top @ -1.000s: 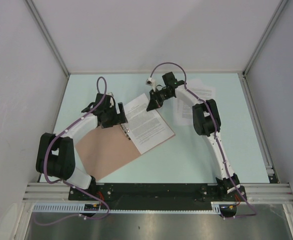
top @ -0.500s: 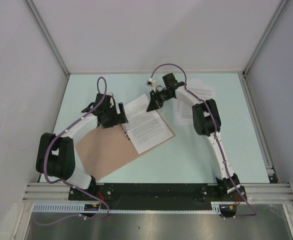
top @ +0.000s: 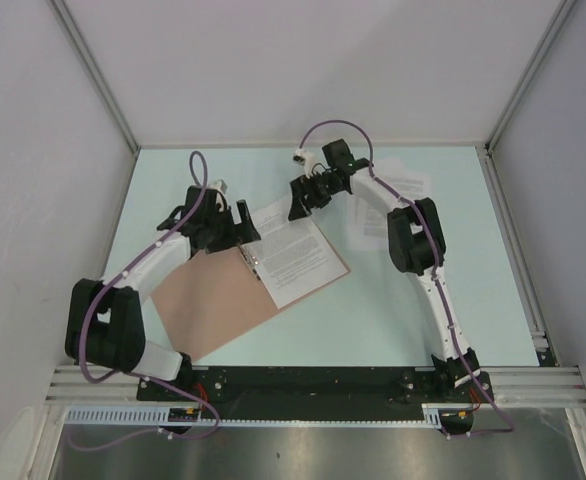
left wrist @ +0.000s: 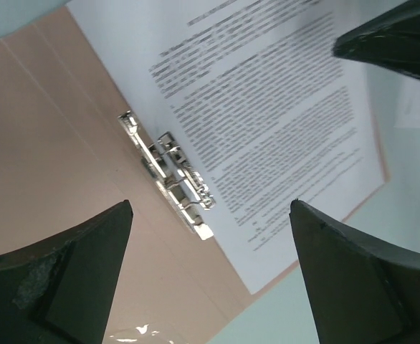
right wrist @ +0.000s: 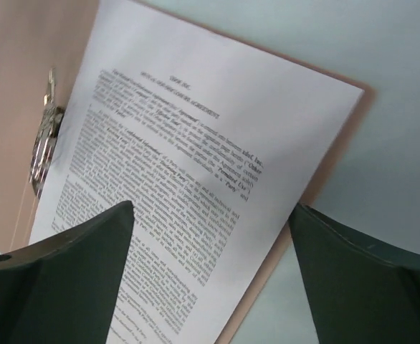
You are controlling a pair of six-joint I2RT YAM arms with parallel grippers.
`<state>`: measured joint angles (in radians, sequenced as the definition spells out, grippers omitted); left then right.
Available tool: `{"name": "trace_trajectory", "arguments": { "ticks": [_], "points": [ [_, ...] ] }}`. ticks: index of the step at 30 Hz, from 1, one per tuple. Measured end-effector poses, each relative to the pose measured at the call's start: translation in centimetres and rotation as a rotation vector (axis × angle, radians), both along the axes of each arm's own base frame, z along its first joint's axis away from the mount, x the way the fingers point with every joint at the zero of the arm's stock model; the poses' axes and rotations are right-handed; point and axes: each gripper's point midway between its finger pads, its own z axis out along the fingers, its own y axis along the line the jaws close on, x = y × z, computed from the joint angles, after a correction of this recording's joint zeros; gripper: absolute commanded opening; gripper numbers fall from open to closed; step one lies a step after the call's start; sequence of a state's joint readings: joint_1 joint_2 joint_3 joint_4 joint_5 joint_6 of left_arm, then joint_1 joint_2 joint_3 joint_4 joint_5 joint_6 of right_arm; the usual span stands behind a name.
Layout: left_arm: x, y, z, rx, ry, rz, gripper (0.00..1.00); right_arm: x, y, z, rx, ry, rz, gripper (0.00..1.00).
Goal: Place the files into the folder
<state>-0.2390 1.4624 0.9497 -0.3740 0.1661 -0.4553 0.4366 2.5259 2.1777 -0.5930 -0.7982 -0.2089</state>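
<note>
The flat salmon-brown card folder (top: pixel 208 300) lies open on the pale tabletop (top: pixel 393 320), left of centre. One white printed paper sheet (top: pixel 295 250) lies on its right half, beside the metal spine clip (top: pixel 251 262). More white sheets (top: pixel 413 185) lie far right.

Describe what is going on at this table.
Two robot arms work at an open folder. One printed sheet lies on its right half, beside the metal clip. The left gripper and the right gripper hang open above it, holding nothing. More sheets wait on the table by the right arm.
</note>
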Motion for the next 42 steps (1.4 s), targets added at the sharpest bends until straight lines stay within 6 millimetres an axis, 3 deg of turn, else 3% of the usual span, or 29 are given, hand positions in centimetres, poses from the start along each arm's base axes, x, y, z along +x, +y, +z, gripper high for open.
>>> {"name": "trace_trajectory", "arguments": {
  "ticks": [4,7,10,14,17,19,23,29,34,42],
  "points": [
    [0.4,-1.4,3.2,-0.091,-0.116,-0.007,0.98,1.6,-2.7,1.3,-0.137,-0.026,-0.190,1.00],
    [1.3,-4.1,5.4,-0.156,-0.208,-0.038,0.97,3.2,-6.6,3.6,-0.227,-0.045,-0.389,1.00],
    [1.9,-10.3,6.8,-0.235,-0.259,-0.147,0.92,3.9,-13.4,6.8,-0.281,-0.030,-0.641,1.00],
    [4.0,-21.1,7.4,-0.332,-0.282,-0.294,0.87,3.3,-25.9,9.5,-0.296,-0.015,-0.992,1.00],
    [5.5,-28.3,6.6,-0.412,-0.274,-0.369,0.84,1.7,-34.6,9.4,-0.297,0.026,-1.223,1.00],
    [5.8,-31.5,5.4,-0.454,-0.250,-0.394,0.80,1.1,-37.8,8.6,-0.301,0.055,-1.307,1.00],
    [6.7,-35.8,2.5,-0.536,-0.187,-0.394,0.75,0.4,-38.9,6.3,-0.324,0.110,-1.327,0.97],
    [8.8,-39.5,-0.8,-0.621,-0.114,-0.338,0.74,-0.6,-38.1,2.9,-0.362,0.163,-1.287,0.93],
    [9.1,-39.4,-3.1,-0.606,-0.054,-0.267,0.72,-2.0,-37.3,0.3,-0.363,0.221,-1.259,0.89],
    [9.3,-38.7,-4.4,-0.581,-0.004,-0.184,0.69,-2.7,-35.0,-1.4,-0.321,0.254,-1.225,0.84]
  ]
}}
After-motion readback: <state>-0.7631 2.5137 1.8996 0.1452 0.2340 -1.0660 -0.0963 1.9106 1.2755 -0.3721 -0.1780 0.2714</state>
